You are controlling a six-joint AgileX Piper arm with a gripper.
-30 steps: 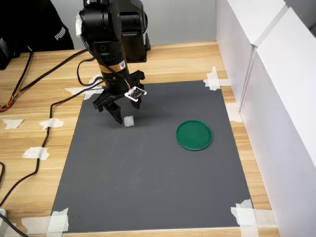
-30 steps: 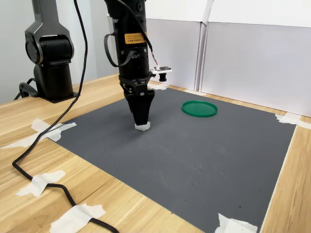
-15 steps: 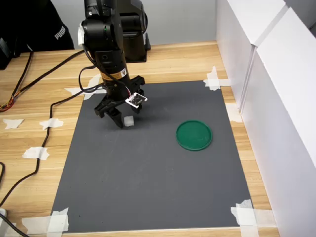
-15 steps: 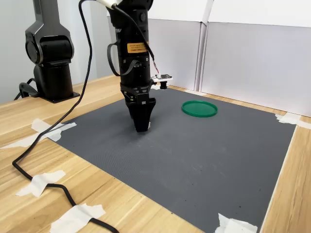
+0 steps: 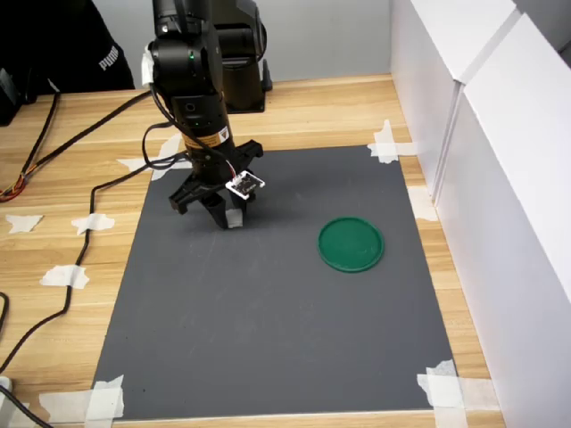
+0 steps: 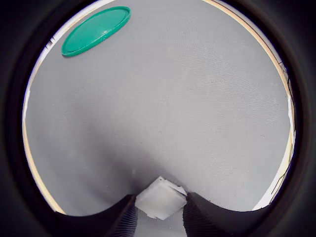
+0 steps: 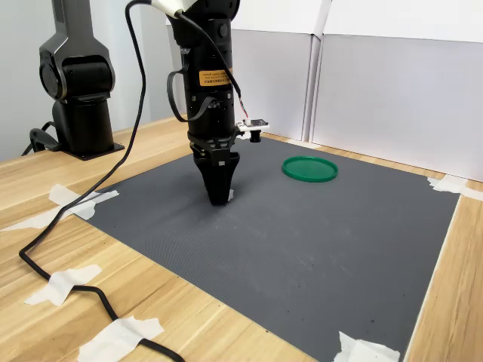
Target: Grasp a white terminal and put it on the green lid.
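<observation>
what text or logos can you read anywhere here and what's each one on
"PUMA": white letters on the black garment at the first exterior view's top left.
Yellow label on the arm: print too small to read.
Nothing readable on the lid, terminal, mat or white panels.

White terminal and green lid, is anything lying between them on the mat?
Nothing: in the first exterior view only bare dark mat separates the white terminal from the green lid.
</observation>
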